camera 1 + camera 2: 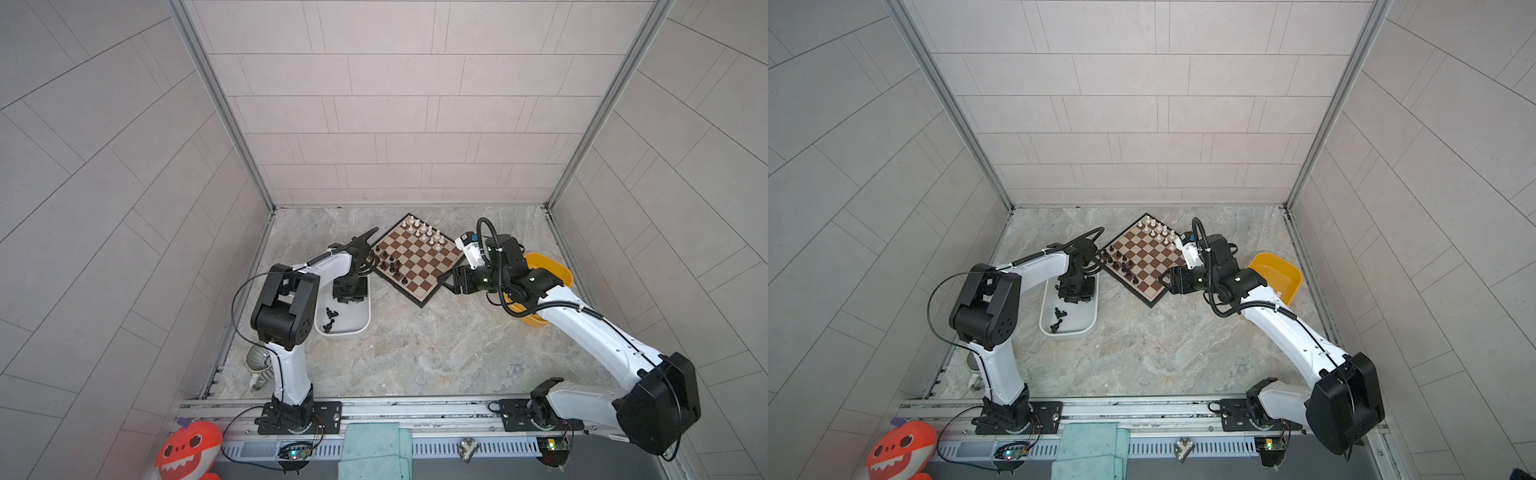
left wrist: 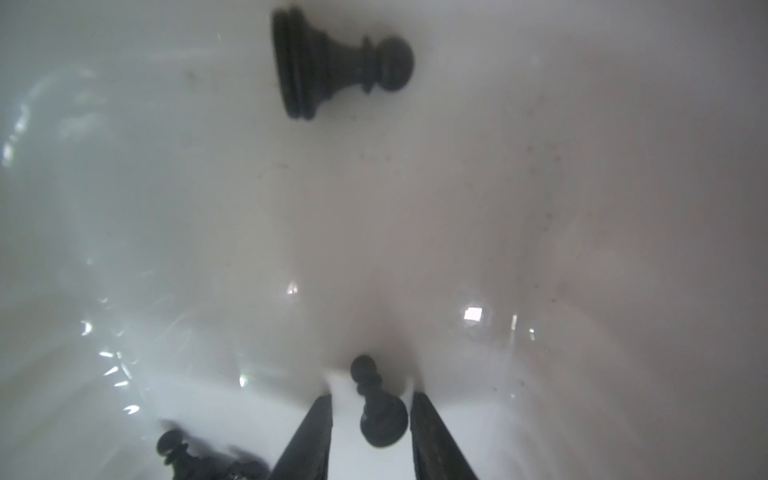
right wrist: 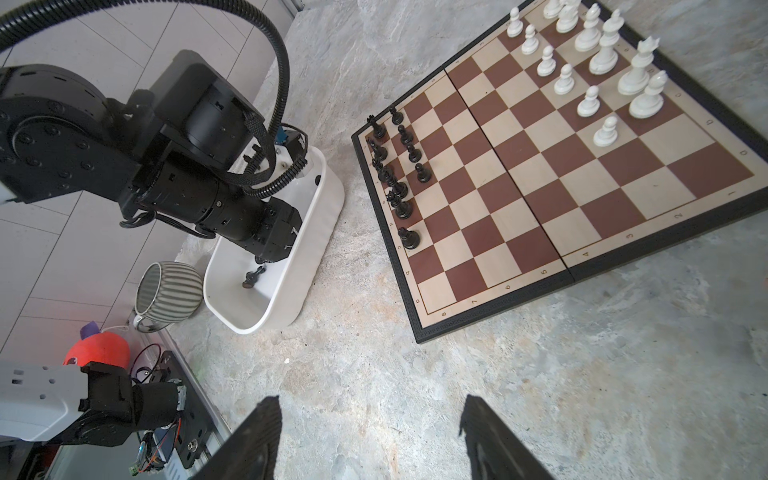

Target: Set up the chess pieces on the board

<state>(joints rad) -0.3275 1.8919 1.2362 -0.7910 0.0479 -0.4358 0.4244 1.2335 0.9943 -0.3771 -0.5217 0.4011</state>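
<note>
The board (image 1: 419, 266) lies at an angle at the back of the table. Black chess pieces (image 3: 399, 178) stand along its left side and white ones (image 3: 598, 62) along the far side. My left gripper (image 2: 371, 395) reaches down into the white tub (image 1: 361, 320). Its jaws are open either side of a black pawn (image 2: 380, 419) lying on the tub floor, with a gap on each side. Another black pawn (image 2: 340, 62) lies further off, and more loose black pieces (image 1: 330, 318) sit in the tub. My right gripper (image 3: 370, 411) hangs open and empty over the table by the board's near corner.
A yellow tub (image 1: 552, 270) sits under the right arm. A striped mug (image 3: 170, 291) stands near the left arm's base beside the white tub. A red plush toy (image 1: 189, 451) and a teal cloth (image 1: 374, 451) are at the front rail. Walls enclose three sides.
</note>
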